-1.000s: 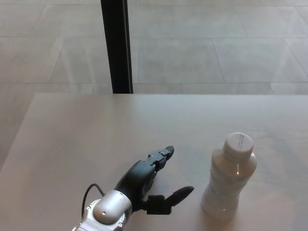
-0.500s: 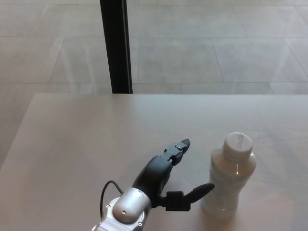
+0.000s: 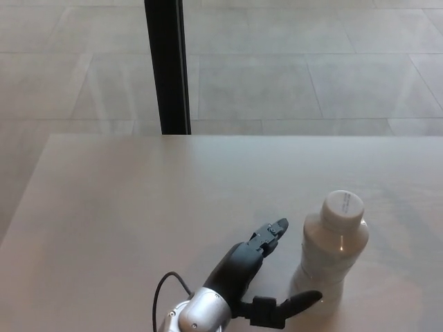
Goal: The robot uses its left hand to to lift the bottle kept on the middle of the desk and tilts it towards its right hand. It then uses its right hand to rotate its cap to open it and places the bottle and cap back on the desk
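Note:
A white plastic bottle (image 3: pixel 329 259) with a white cap (image 3: pixel 342 205) stands upright on the pale desk (image 3: pixel 138 207), toward the near right. My left hand (image 3: pixel 259 277) reaches in from the bottom edge, just left of the bottle. It is open: the fingers (image 3: pixel 273 232) point at the bottle's shoulder and the thumb (image 3: pixel 297 302) stretches toward its base. The thumb tip is at the bottle's foot; whether it touches I cannot tell. My right hand does not show.
A black vertical post (image 3: pixel 166 66) stands behind the desk's far edge. Beyond it lies a tiled floor (image 3: pixel 311 69). The desk's left edge slants down toward the near left.
My left hand has moved to the right, from a hand's width off to right beside the bottle, fingers still spread. The bottle has stayed put.

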